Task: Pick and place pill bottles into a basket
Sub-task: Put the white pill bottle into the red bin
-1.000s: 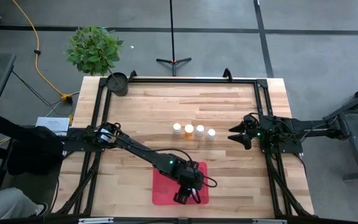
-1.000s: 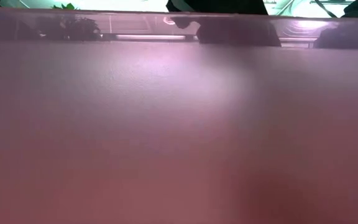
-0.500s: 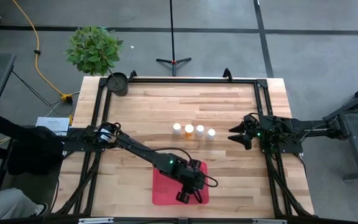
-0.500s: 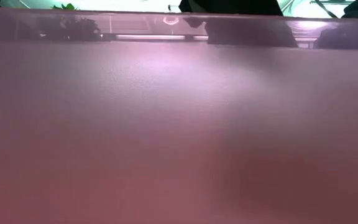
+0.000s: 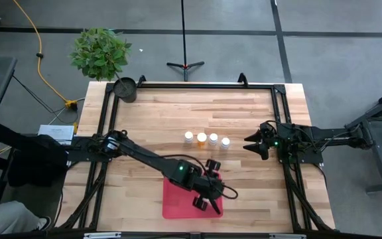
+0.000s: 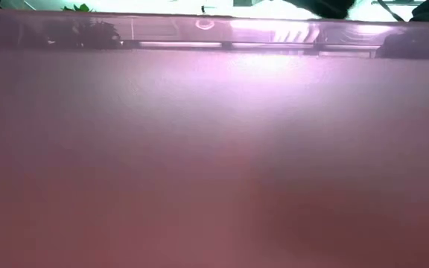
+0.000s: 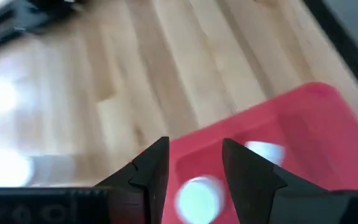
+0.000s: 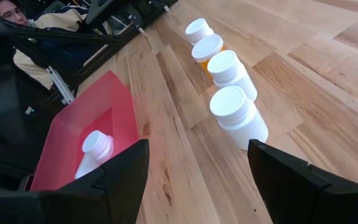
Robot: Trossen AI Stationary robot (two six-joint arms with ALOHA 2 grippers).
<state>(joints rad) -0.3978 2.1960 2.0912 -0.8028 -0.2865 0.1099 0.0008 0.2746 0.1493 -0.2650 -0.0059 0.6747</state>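
Note:
The basket (image 5: 174,199), a shallow red tray, lies at the table's near edge. Its wall (image 6: 214,149) fills the low view. My left gripper (image 5: 206,203) hangs open above the tray, pointing slantwise down. Below its fingers (image 7: 196,143) two white-capped pill bottles (image 7: 197,198) (image 7: 265,151) stand on the tray floor. The right wrist view shows one bottle (image 8: 95,149) upright in the tray (image 8: 73,130). Several more bottles (image 5: 213,139) stand in a row mid-table, one with an orange body (image 8: 208,50). My right gripper (image 5: 251,143) waits open to their right.
A small dark round pot (image 5: 125,88) sits at the table's far left corner, with a leafy plant (image 5: 100,52) growing out of it. Black frame rails (image 5: 197,86) run round the tabletop. A person (image 8: 8,9) sits beyond the table's left side.
My left gripper has risen from low in the basket and tipped, drifting a little toward the table's right edge. In the low view its dark shape has shrunk and shifted right in the strip above the tray wall. The bottles in the row have kept still.

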